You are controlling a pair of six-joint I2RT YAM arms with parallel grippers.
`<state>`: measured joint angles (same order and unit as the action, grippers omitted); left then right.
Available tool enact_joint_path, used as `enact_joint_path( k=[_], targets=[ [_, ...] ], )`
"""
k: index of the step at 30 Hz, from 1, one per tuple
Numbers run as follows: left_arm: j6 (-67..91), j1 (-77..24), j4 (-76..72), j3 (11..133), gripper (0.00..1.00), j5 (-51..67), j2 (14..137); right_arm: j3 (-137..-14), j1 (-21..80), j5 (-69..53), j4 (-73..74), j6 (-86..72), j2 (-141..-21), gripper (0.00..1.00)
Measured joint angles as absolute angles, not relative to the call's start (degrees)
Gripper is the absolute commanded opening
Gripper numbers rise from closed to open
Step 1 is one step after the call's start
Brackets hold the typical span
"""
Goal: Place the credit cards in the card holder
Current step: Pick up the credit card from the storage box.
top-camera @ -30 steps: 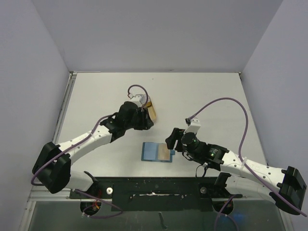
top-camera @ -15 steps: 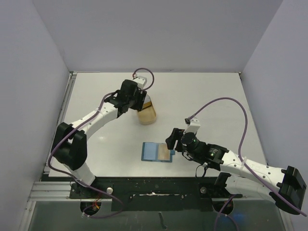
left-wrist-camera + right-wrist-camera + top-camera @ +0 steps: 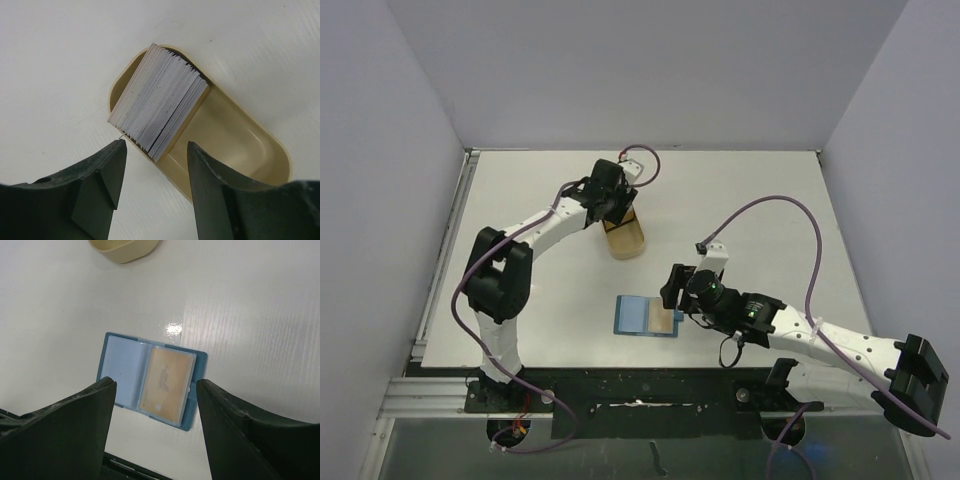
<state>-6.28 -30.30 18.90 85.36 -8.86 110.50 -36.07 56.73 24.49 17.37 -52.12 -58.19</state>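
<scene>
My left gripper (image 3: 156,146) open above cards (image 3: 157,102) packed in the tray (image 3: 240,135), right gripper (image 3: 155,390) open over card holder (image 3: 122,372) nearby: I could grab several or tip the tray.

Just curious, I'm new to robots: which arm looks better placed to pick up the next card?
Left. The left hand hovers open right by the credit cards in the tray; the right hand hangs open above the card holder.

White arm links (image 3: 840,340), black joints (image 3: 498,272), purple cables (image 3: 790,204), dark left gripper (image 3: 156,146), dark right gripper (image 3: 155,384)
</scene>
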Motion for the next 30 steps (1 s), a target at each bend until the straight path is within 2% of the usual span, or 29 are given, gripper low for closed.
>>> enact_joint_path(
  k=[20, 30],
  targets=[
    [-12.7, -33.4, 19.7, 87.6, 0.51, -19.4, 117.2, -38.2, 57.1, 24.9, 17.7, -51.8, -59.5, 0.69],
    [-14.2, -34.2, 18.7, 87.6, 0.42, -24.1, 117.2, -38.2, 57.1, 24.9, 17.7, -51.7, -59.5, 0.69]
  ],
)
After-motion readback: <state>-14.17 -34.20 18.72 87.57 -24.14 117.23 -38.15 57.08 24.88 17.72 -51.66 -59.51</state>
